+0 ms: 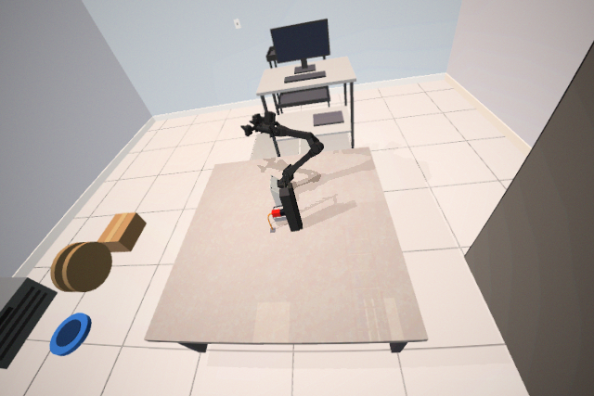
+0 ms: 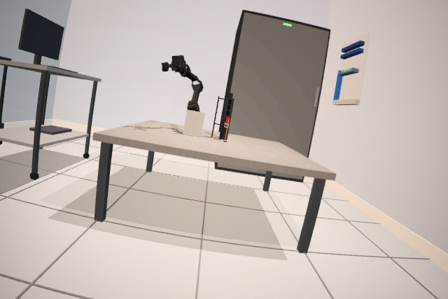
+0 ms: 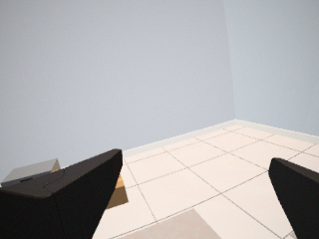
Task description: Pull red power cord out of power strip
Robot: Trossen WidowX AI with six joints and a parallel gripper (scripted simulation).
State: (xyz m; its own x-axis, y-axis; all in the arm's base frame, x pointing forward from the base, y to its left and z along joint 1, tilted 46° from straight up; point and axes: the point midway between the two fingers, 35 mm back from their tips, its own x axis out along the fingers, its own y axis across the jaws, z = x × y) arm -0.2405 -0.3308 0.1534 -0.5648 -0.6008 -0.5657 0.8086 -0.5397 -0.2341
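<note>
- Red plug [image 1: 277, 212] sat in the upright black power strip [image 1: 290, 207] on the table [image 1: 288, 286]; its cord [image 2: 225, 134] was too thin to trace.
- Gripper [image 1: 247, 129] hung raised, well apart, fingers spread wide, holding nothing.

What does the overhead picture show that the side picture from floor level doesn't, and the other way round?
Only the top view shows the blue dish, the round wooden piece and the cardboard box on the floor. Only the exterior view shows the wall panel with blue shelves. Both show the tall grey cabinet, the table, the arm raised with its gripper open, away from the red plug in the upright power strip, and the monitor.
</note>
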